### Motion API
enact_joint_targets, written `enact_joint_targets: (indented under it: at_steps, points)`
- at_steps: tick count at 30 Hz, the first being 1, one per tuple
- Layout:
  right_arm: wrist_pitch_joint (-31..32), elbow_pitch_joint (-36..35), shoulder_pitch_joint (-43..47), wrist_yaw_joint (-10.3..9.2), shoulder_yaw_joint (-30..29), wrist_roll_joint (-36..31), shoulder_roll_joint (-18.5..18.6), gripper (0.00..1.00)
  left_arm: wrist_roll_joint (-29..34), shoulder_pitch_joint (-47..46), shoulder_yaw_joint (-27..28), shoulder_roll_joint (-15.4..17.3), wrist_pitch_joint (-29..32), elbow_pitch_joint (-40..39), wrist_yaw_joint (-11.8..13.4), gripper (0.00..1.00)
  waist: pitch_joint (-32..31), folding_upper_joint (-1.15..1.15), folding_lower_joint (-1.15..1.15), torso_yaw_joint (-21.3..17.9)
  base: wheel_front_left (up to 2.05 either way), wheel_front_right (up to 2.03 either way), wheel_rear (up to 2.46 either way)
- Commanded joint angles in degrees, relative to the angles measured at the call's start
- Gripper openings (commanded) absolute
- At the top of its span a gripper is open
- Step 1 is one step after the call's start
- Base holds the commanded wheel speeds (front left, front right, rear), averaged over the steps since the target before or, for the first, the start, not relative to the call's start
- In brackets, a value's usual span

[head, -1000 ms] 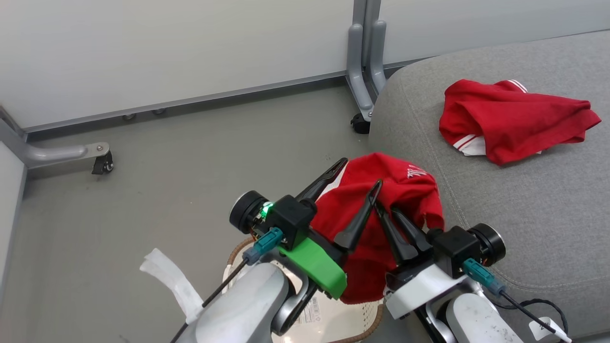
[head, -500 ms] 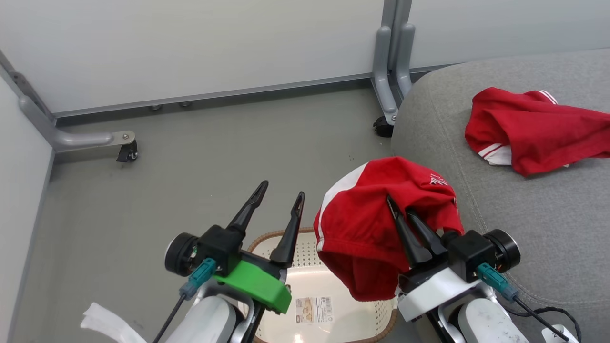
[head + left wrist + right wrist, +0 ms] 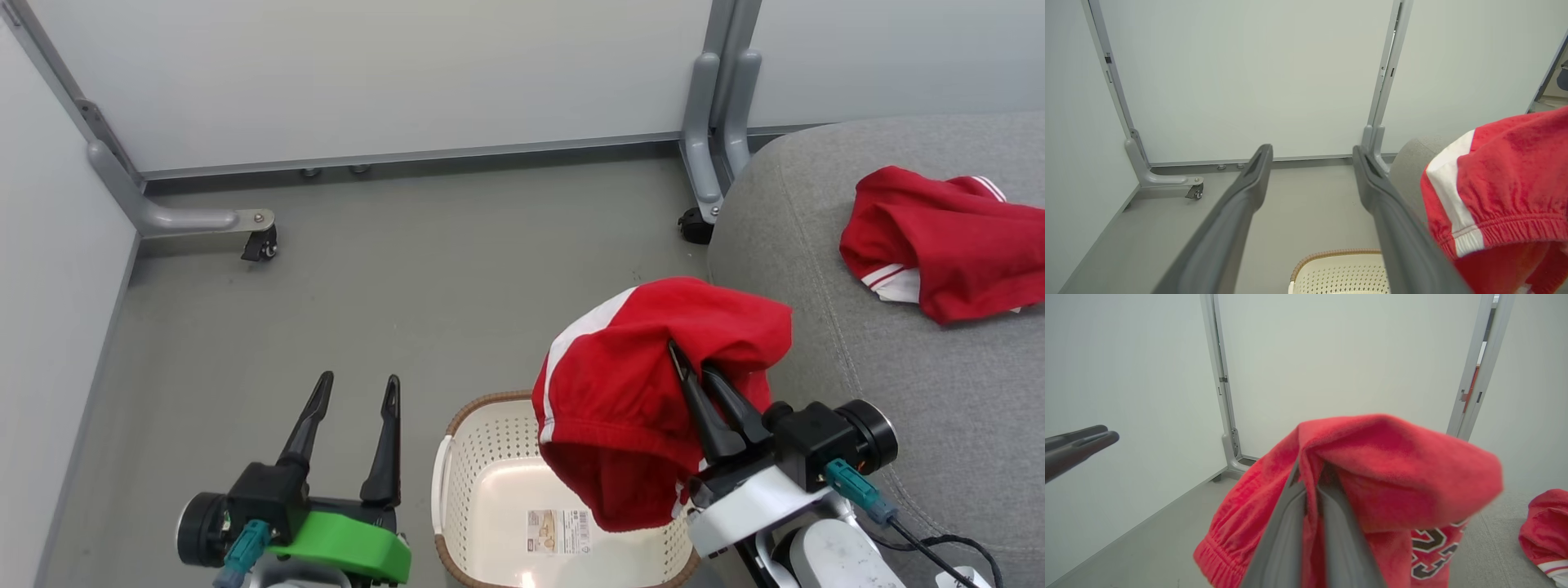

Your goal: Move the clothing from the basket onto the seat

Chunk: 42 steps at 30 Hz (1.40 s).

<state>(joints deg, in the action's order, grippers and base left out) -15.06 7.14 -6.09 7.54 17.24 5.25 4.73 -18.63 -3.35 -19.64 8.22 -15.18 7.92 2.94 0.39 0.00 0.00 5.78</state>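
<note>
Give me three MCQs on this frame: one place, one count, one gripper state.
1. Where is the red numbered garment relative to the basket?
A) hanging over it
B) lying inside it
C) tucked under it

2. How many red garments lie on the grey seat?
A) none
B) one
C) two

3. The left gripper is:
A) shut on a garment
B) shut on the basket
C) open and empty

Key:
1. A, the right gripper has its jaws shut on the cloth, which dangles above the basket's right side.
2. B, a single second red garment lies on the cushion.
3. C, its jaws stand apart with nothing between them.
</note>
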Motion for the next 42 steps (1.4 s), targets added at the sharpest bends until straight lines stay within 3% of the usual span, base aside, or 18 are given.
enact_joint_targets:
  at_steps: [1, 6, 12, 20, 34, 42]
  points:
    - [-0.17, -0.34, 0.85, -0.09, -0.15, -0.03, 0.02, 0.0, 0.65, 1.59, 0.91, -0.28, 0.07, -0.19, -0.39, 1.0, -0.16, 0.0, 0.0, 0.35, 0.0, 0.0, 0.0]
    - [-0.17, -1.23, 0.93, -0.1, -0.7, -0.2, 0.03, 0.0, 2.52, 3.57, 3.23, -1.35, 0.07, -0.51, -1.45, 1.0, -0.3, 0.0, 0.0, 0.21, 0.0, 0.0, 0.0]
    - [-0.17, -2.38, 1.21, -0.1, -2.61, -0.52, 0.26, 0.0, 4.13, 4.81, 5.62, -2.24, 0.07, -0.46, -2.52, 1.0, -0.13, 0.0, 0.0, -2.56, 0.0, 0.0, 0.0]
    - [-0.17, -3.74, 1.71, -0.09, -5.33, -0.97, 0.27, 0.0, 5.82, 5.11, 7.67, -3.1, 0.07, -0.04, -4.13, 1.0, 0.66, 0.0, 0.0, -9.79, 0.0, 0.0, 0.0]
    - [-0.17, -6.18, 2.26, -0.09, -9.28, -1.27, -0.56, 0.0, 8.83, 3.31, 9.61, -3.8, 0.07, -0.07, -5.99, 1.0, 3.86, 0.0, 0.0, -26.08, 0.0, 0.0, 0.0]
    - [-0.17, -7.7, 1.66, -0.09, -12.5, 0.48, -1.56, 0.0, 10.82, 0.45, 9.38, -2.73, 0.07, -0.32, -7.19, 1.0, 8.77, 0.0, 0.0, -28.83, 0.0, 0.0, 0.0]
